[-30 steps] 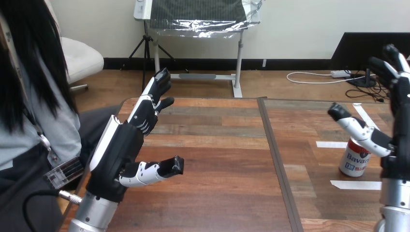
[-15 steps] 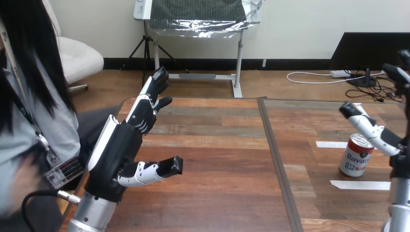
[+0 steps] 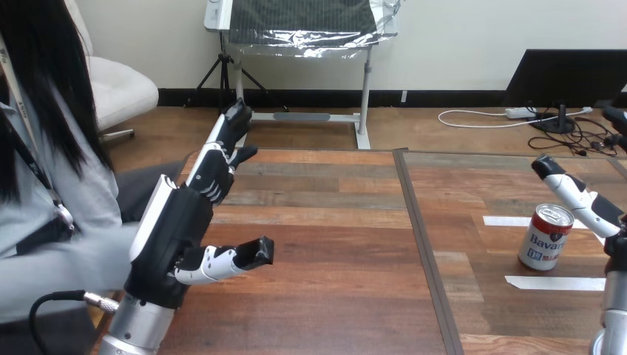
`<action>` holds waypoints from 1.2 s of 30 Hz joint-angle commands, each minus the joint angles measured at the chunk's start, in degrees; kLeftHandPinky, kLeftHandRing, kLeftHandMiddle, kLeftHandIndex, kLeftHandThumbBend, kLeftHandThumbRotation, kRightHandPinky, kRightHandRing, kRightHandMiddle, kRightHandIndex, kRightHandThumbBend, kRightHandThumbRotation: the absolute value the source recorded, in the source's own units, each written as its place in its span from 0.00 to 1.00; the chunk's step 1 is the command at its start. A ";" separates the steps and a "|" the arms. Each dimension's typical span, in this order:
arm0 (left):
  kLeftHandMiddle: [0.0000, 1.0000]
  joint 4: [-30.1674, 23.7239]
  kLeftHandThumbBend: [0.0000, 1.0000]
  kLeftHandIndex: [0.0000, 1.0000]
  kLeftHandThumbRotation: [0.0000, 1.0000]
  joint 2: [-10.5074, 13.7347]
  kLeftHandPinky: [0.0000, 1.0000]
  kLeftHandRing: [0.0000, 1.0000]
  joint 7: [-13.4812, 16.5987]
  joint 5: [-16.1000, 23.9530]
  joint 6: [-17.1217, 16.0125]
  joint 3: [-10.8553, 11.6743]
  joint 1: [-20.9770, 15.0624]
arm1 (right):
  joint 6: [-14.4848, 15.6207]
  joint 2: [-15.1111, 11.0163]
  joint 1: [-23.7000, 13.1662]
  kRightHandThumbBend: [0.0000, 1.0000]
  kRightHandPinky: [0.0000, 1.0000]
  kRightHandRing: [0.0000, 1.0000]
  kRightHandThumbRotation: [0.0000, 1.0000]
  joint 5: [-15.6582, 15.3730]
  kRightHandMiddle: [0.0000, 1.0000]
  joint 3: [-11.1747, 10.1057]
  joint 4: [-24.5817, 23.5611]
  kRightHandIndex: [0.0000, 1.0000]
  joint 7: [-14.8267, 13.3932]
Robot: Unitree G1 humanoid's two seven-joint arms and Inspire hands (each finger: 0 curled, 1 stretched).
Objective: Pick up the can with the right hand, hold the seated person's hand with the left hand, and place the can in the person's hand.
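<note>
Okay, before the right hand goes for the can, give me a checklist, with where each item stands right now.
1. Is the can upright on the table: ok.
2. Is the right hand open: ok, fingers straight.
3. Is the right hand round the can: not ok, it hangs beside and above it.
4. Is the left hand open: ok, raised over the table's left part.
5. Does the left hand hold the person's hand: not ok, it holds nothing.
6. Is the person's hand offered: cannot tell; a grey sleeve is beside the left arm.
</note>
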 commanded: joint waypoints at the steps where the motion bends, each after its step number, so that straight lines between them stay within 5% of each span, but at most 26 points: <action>1: 1.00 -0.57 1.00 1.00 0.65 0.86 0.92 1.00 -0.29 -0.94 -1.21 0.97 -3.04 | 1.34 -1.05 -5.41 1.00 0.88 0.88 0.49 1.72 0.84 0.12 1.74 0.93 0.76; 36: 1.00 -1.43 1.00 1.00 0.63 0.78 0.95 1.00 -3.23 -3.48 -1.52 1.05 -3.38 | 12.91 -0.79 -7.88 1.00 0.85 0.88 0.55 7.60 0.85 0.48 11.02 0.95 6.84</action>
